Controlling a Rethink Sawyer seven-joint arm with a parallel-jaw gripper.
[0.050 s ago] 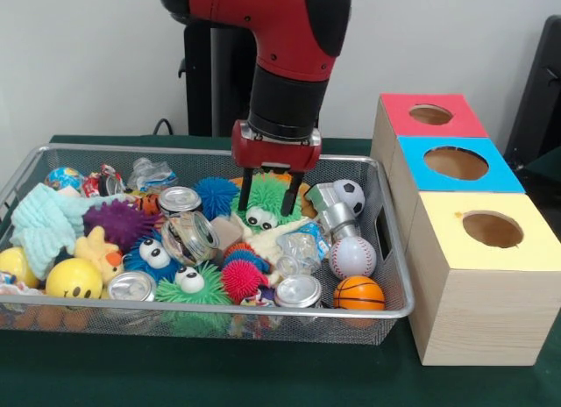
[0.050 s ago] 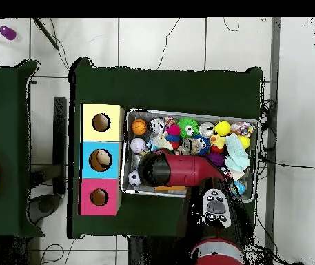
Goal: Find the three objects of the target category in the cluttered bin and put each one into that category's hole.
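My gripper (image 1: pixel 267 193) hangs open over the back middle of the wire bin (image 1: pixel 399 275), its two black fingers (image 1: pixel 244 189) straddling the top of a green spiky toy with eyes (image 1: pixel 264 205). Whether the fingers touch the toy is unclear. A soccer ball (image 1: pixel 351 194), a baseball (image 1: pixel 351 256) and a basketball (image 1: pixel 358 293) lie at the bin's right end. Crushed cans (image 1: pixel 180 199) and further spiky toys (image 1: pixel 118 223) fill the middle and left. In the overhead view the red arm (image 2: pixel 177 170) hides the gripper.
Three wooden boxes with round top holes stand right of the bin: red (image 1: pixel 399 109), blue (image 1: pixel 412 157), yellow (image 1: pixel 456 249). From above they are stacked yellow (image 2: pixel 101 110), blue (image 2: pixel 85 160), red (image 2: pixel 84 197). A yellow smiley ball (image 1: pixel 74 279) and a mint cloth (image 1: pixel 44 223) lie left.
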